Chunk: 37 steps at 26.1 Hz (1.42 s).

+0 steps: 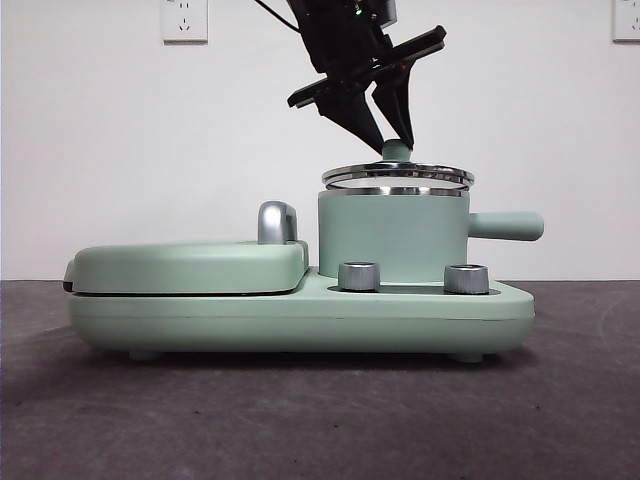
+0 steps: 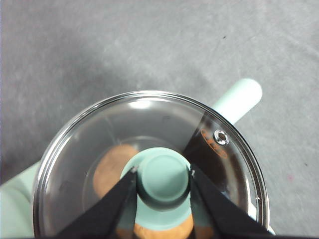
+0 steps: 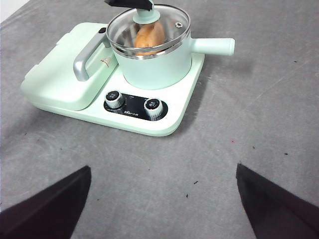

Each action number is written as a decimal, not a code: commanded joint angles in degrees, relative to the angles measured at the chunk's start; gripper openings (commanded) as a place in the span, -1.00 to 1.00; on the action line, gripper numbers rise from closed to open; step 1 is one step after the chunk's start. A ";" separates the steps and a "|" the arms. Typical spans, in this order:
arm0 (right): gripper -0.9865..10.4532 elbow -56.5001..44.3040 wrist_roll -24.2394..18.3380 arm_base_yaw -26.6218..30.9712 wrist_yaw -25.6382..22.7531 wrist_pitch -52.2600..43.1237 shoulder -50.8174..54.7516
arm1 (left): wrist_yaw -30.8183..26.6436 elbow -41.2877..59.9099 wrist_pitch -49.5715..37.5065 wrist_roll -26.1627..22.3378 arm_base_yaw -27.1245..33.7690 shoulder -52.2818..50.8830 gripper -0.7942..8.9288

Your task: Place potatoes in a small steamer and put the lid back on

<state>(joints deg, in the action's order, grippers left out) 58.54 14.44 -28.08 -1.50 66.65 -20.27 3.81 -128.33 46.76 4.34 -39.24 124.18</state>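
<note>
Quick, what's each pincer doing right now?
Left pincer: closed on the lid knob, over the small steamer.
Right pincer: open, empty.

clear glass lid (image 2: 149,129), shiny steel rim; matt green steamer (image 1: 392,238).

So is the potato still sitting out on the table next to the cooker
No, the potato lies inside the small steamer, seen orange through the glass lid that the left gripper holds by the knob.

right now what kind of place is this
Probably a lab test bench, not a kitchen: a breakfast cooker sits alone on a grey mat, with a bare white wall and sockets behind.
</note>
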 commanded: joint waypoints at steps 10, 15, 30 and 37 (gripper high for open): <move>-0.01 0.35 0.59 -0.28 -0.02 -0.59 -0.11 | -2.58 -2.21 -0.68 -1.75 -1.38 2.45 -0.80; -0.01 0.35 0.59 -0.28 -0.04 -0.59 -0.11 | -4.11 -2.21 -0.04 -1.79 -1.70 3.02 -0.80; -0.01 0.35 0.63 -0.28 -0.02 -0.61 -0.11 | -5.77 -2.21 1.90 -2.23 -1.70 3.02 -0.79; -0.01 0.35 0.59 -0.28 -0.02 -0.61 -0.11 | -7.43 -2.51 1.27 -0.66 -1.11 1.18 0.00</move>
<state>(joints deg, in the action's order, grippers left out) 58.54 14.44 -28.08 -1.50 66.65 -20.27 -3.25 -128.73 48.36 4.01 -40.16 125.19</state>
